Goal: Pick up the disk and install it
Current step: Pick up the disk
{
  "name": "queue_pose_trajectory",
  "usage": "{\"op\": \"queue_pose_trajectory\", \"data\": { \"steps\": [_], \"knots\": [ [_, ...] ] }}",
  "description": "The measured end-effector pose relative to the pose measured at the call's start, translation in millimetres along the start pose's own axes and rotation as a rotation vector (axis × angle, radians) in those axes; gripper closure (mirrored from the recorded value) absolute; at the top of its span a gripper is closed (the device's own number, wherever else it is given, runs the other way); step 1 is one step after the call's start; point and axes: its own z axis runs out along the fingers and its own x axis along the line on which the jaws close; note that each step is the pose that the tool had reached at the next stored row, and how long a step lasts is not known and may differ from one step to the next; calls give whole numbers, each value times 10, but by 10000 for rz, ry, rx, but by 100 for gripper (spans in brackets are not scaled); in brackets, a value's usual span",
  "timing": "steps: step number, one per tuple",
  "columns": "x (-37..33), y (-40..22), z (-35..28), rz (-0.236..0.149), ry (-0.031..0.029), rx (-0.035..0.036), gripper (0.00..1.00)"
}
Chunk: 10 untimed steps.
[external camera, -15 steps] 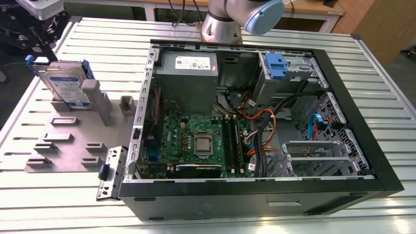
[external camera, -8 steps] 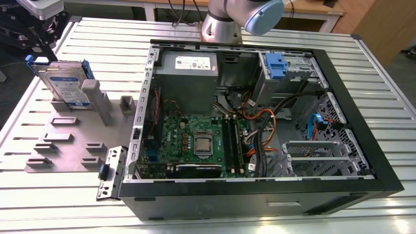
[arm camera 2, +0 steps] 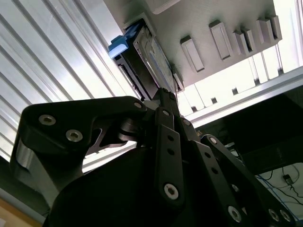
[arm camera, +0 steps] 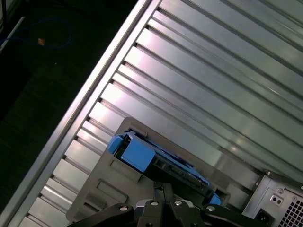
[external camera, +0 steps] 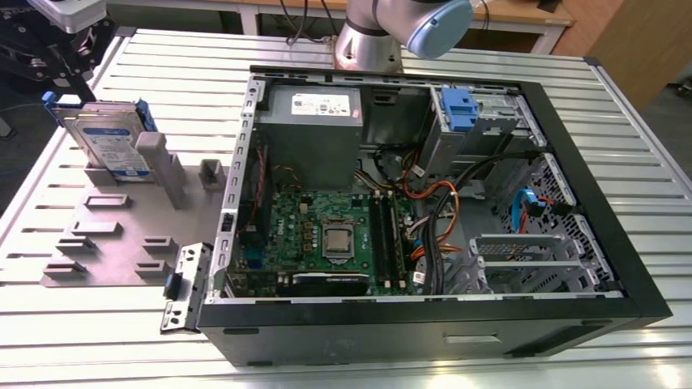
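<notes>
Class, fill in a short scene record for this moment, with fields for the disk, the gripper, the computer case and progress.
Disk: the disk stands on edge in the grey fixture, at the exterior view's left
Gripper: the gripper is close above the disk; contact unclear
Computer case: the computer case lies open on the slatted table
Progress: disk not yet installed
</notes>
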Motion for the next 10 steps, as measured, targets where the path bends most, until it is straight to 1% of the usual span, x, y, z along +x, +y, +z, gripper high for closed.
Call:
{"op": "queue_pose_trajectory", "data": {
  "steps": [3,7,10],
  "knots": [
    [0,0,0,-178,7,-5,89],
    [0,0,0,-605,26,-15,89],
    [0,0,0,-630,27,-16,89]
  ]
}}
